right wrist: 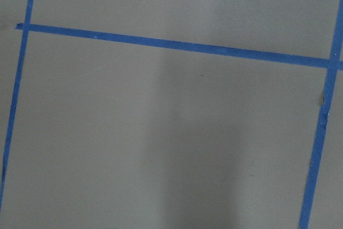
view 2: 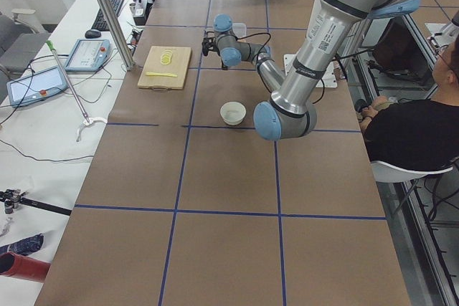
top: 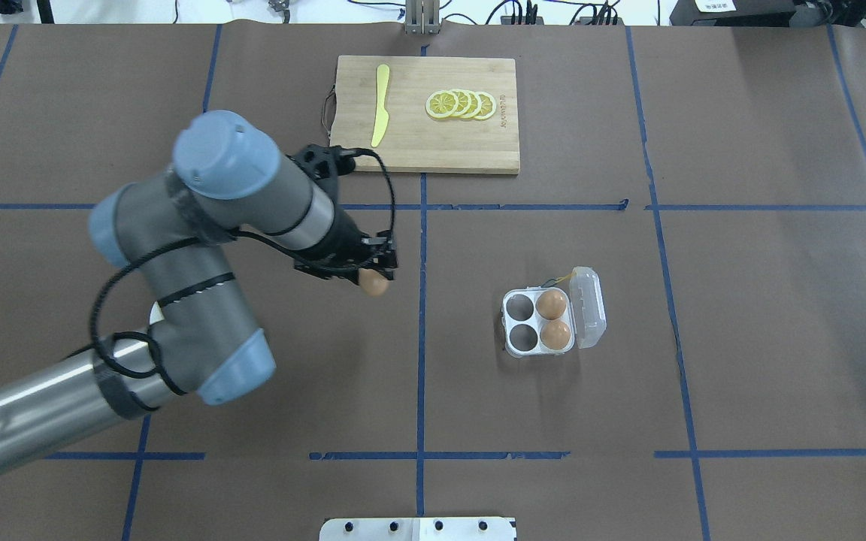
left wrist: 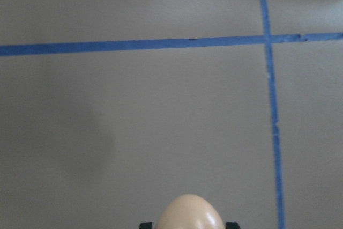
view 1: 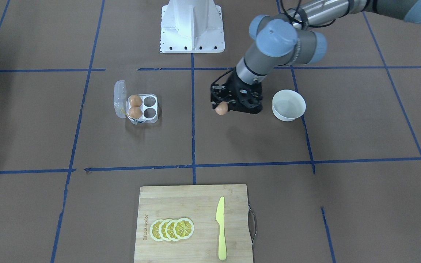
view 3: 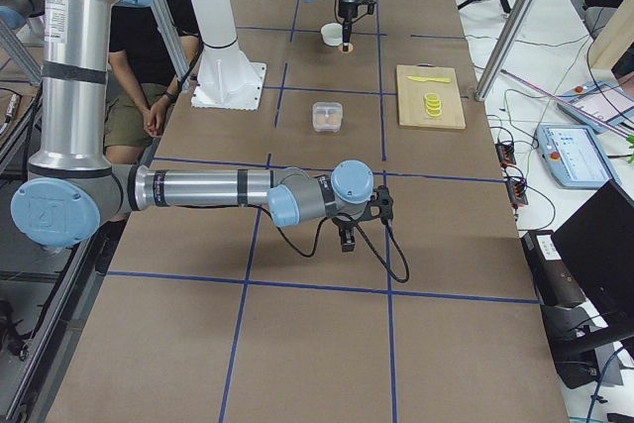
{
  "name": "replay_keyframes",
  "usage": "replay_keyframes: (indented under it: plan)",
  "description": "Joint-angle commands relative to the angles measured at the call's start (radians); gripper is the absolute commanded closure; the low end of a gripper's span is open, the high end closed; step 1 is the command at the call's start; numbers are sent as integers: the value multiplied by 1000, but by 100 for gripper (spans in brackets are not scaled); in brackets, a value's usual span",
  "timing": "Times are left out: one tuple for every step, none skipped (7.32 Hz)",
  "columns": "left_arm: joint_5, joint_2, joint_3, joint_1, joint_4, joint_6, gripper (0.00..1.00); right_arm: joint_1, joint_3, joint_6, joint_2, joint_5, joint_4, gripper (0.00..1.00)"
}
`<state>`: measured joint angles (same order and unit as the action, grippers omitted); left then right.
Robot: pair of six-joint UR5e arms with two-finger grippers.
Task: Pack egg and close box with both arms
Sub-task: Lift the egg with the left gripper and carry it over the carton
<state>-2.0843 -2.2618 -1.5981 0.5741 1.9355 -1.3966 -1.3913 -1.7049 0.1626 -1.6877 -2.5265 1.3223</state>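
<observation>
Slippage seems the risk: left gripper (top: 372,279) clamps the egg (top: 376,285) only at fingertips, with the box (top: 537,323) well beyond them.

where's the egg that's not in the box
Front-facing view, just right of centre: the egg is in the left gripper, between the bowl and the box.

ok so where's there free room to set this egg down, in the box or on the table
The box's two cells away from its lid are free; the two lid-side cells hold eggs. The table between the left gripper, holding the egg, and the box is bare.
</observation>
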Motion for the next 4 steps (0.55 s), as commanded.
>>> replay_keyframes:
  plan:
    - [126,-158,119,-132,69,-313,100,0,-1,0,-1,0,0,0]
    - [138,-247,233,-138,124,-428,100,0,-1,0,0,0,0,0]
    - [179,-298,307,-154,146,-441,100,0,-7,0,0,-2,0,0]
    - [214,-300,311,-170,166,-446,100,0,-10,0,-1,-2,0,0]
